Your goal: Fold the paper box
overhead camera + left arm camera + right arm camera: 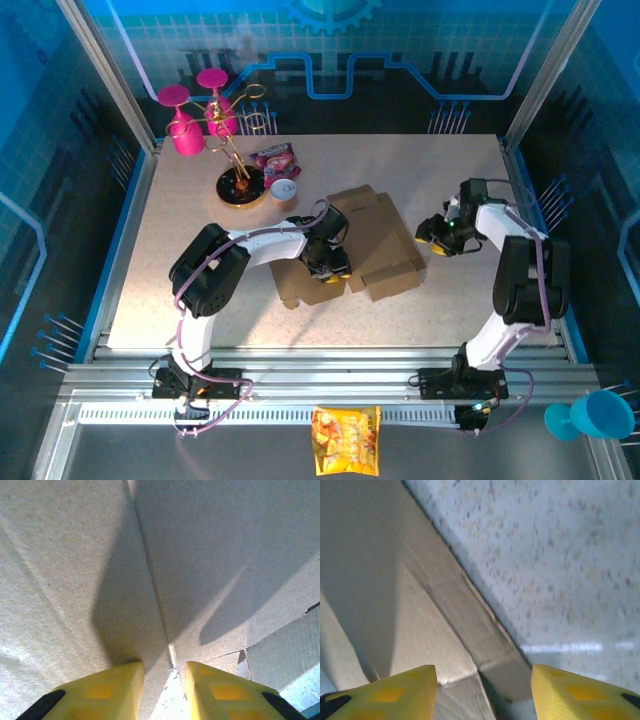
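The paper box (378, 240) lies partly folded near the middle of the table (180, 230), a little toward its right edge, with flat brown panels spread toward the near edge. On my left wrist feed the cardboard (215, 555) covers the frame, and a seam between two panels runs down toward the left gripper (165, 672). Its yellow jaws stand only narrowly apart at that seam, and I cannot tell whether they pinch a panel. From above, the left gripper (328, 263) sits over the box's left part. The right gripper (431, 236) is at the box's right side. On its wrist feed the right gripper (484, 672) has its jaws spread wide, with a box corner (385, 590) between them and clear of both. A pink cup rack (205, 115) stands at the far left corner.
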Controlling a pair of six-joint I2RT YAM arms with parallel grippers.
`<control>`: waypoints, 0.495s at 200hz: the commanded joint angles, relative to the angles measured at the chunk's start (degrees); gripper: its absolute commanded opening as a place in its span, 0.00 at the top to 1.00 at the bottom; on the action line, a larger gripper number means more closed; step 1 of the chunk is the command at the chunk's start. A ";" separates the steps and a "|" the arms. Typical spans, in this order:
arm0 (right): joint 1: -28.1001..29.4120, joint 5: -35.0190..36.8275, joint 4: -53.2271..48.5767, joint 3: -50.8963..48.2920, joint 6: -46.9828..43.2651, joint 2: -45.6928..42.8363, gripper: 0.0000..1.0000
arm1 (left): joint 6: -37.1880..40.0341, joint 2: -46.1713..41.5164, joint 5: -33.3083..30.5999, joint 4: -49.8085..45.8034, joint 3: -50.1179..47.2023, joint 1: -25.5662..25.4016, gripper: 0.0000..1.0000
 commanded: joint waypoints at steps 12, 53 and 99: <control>2.34 -0.84 -1.98 5.44 -1.80 7.36 0.46 | 1.77 0.69 -3.30 -4.71 -3.99 -0.20 0.70; 4.55 -3.08 -2.25 4.51 -1.91 10.55 0.46 | 1.73 0.14 -3.49 -3.91 -5.66 -0.12 0.70; 4.60 -0.09 -3.32 -0.86 -0.73 -0.68 0.46 | 0.42 -1.19 -3.21 -3.48 -4.65 0.00 0.65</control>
